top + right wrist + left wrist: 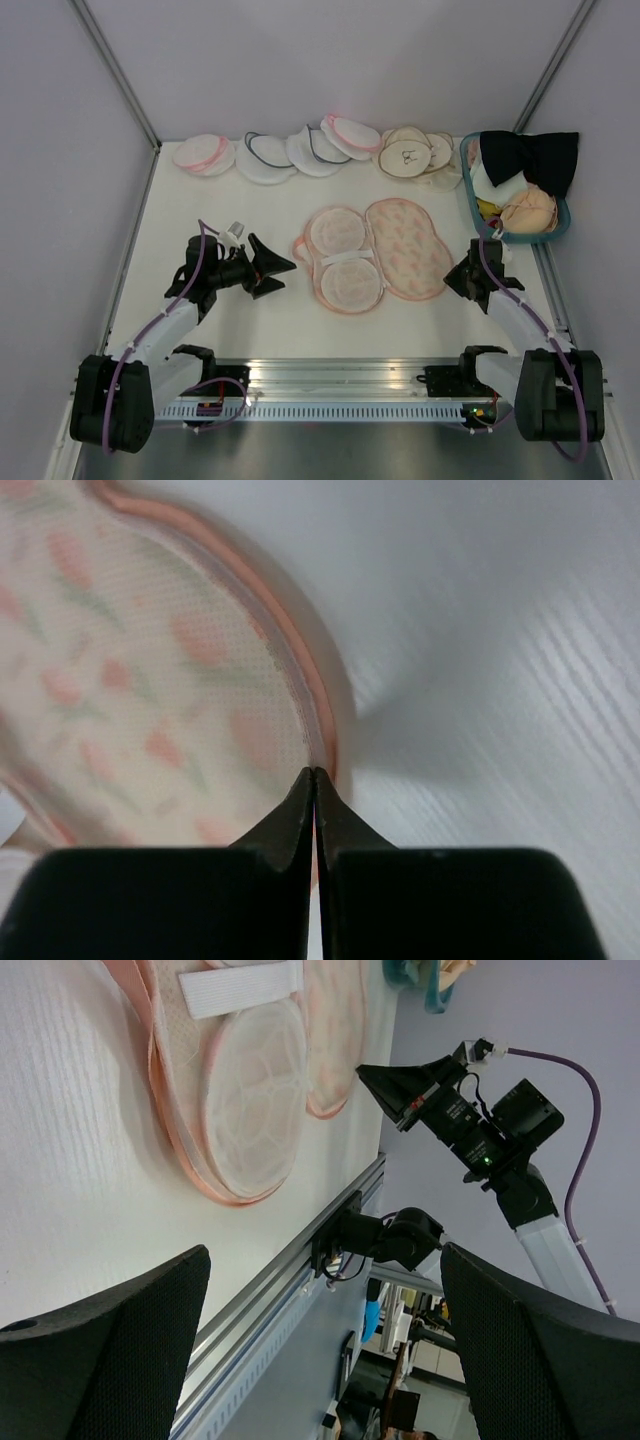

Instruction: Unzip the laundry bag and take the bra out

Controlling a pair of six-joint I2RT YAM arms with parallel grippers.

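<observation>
**Entry: task status.**

- **Laundry bag** (410, 250): laid flat at the centre of the worktop (250, 210) and spread open in two lobed halves. The patterned half lies toward 3 o'clock and the mesh-lined half toward 9 o'clock. The unzipping is judged complete. Nothing black is seen inside the bag.
- **Bra** (530, 155): black, draped across the teal basket (466, 190) in the 2 o'clock corner, above peach and white garments. It lies well apart from the bag, so the removal is judged done.
- **Left end effector** (283, 274): held at 9 o'clock of the bag, near it but apart. Its fingers are spread wide with nothing between them.
- **Right end effector** (316, 772): set at 4 o'clock of the bag with its tips pressed fully together at the pink trim. Whether any trim is nipped between them cannot be told.
- **Round pouches** (300, 150): ranged along the 12 o'clock edge.
- **Remaining:** handling of the bag is judged still under way.
</observation>
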